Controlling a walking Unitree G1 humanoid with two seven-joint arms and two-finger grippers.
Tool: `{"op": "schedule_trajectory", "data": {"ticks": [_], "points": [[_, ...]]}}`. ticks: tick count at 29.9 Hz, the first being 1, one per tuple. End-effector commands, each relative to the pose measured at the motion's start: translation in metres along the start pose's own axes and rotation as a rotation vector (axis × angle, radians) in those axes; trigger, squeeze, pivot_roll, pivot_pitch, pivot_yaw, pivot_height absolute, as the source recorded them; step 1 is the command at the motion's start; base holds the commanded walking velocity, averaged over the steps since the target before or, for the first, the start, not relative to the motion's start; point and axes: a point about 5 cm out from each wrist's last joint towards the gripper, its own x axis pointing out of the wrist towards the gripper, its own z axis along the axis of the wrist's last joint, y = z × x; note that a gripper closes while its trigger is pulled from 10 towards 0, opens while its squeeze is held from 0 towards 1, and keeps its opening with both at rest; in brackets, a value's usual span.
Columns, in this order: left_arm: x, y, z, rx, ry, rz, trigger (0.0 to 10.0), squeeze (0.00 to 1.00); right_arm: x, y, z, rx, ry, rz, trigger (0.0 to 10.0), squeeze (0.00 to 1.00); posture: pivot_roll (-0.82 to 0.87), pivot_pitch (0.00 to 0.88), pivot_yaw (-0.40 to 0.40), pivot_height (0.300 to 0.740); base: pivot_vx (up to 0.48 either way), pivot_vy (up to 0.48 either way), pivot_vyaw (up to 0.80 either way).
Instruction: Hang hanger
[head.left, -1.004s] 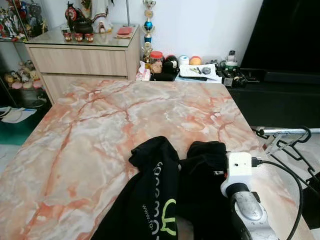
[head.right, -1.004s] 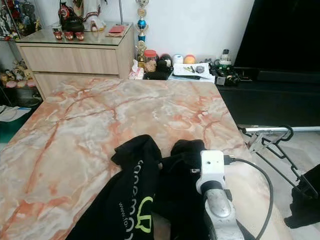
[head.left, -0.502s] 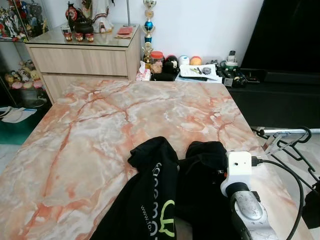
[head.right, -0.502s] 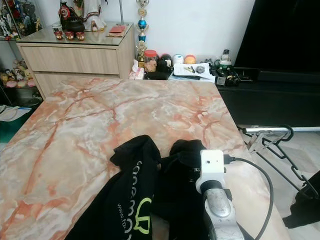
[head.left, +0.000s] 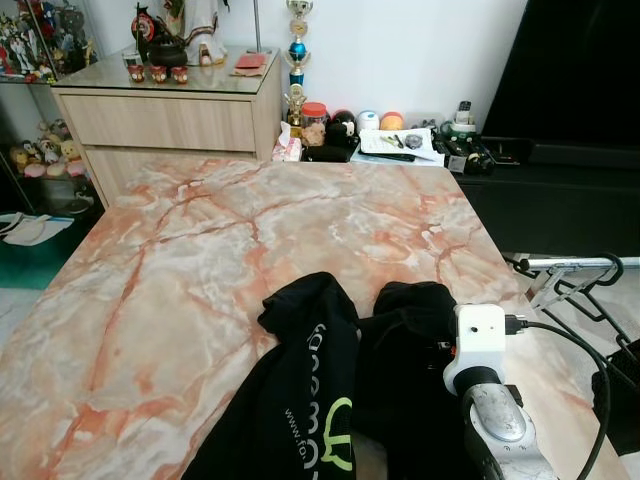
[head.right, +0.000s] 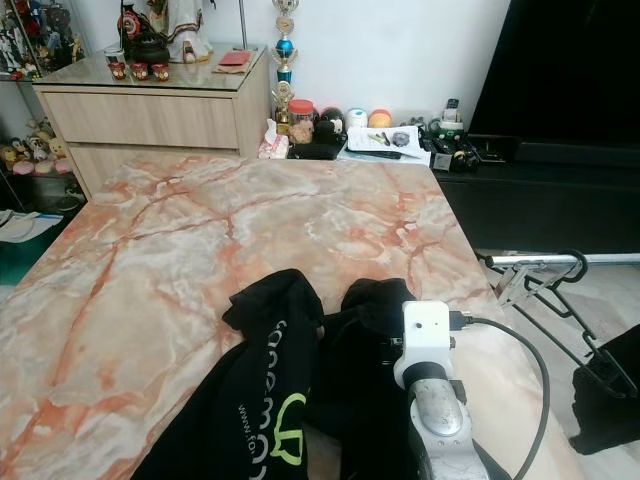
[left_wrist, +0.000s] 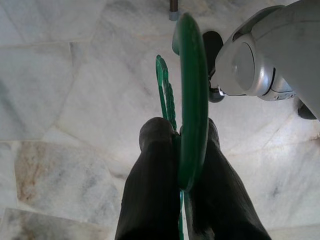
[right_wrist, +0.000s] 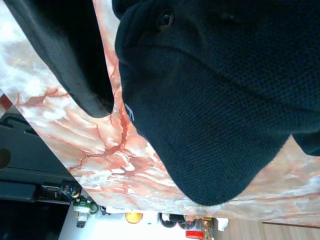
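In the left wrist view my left gripper (left_wrist: 180, 131) hangs over a pale marble floor, shut on a green plastic hanger (left_wrist: 192, 100) that stands edge-on between the black fingers. A black shirt (head.left: 310, 390) with green and white lettering lies crumpled on the near part of the marble table (head.left: 200, 260). My right arm (head.left: 490, 400), with its white wrist camera, reaches over the shirt's right side. The right wrist view looks closely at the shirt's collar and a button (right_wrist: 165, 20).
A silver clothes rail (head.left: 565, 263) with black hangers (head.left: 585, 295) stands right of the table, with dark cloth (head.right: 610, 395) hanging lower down. A wooden dresser (head.left: 165, 120) and a low shelf of small items (head.left: 400, 140) lie beyond the table's far edge.
The dark cloth hanging at the far right sways a little. The shirt and my right arm stay where they were.
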Motion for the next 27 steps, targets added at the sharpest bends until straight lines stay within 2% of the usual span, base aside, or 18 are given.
{"op": "schedule_trajectory", "data": {"ticks": [1, 27], "points": [[-0.001, 0.0044, -0.0015, 0.003, 0.007, 0.009, 10.0, 0.0, -0.0018, -0.0008, -0.0002, 0.003, 0.007, -0.009, 10.0, 0.0, 0.13, 0.0, -0.013, 0.74, -0.27, 0.0, 0.0], [-0.001, 0.0044, -0.0015, 0.013, 0.01, 0.006, 10.0, 0.0, -0.0011, -0.0071, -0.0031, -0.003, 0.018, -0.03, 10.0, 0.0, 0.13, 0.0, -0.011, 0.74, -0.281, 0.0, 0.0]]}}
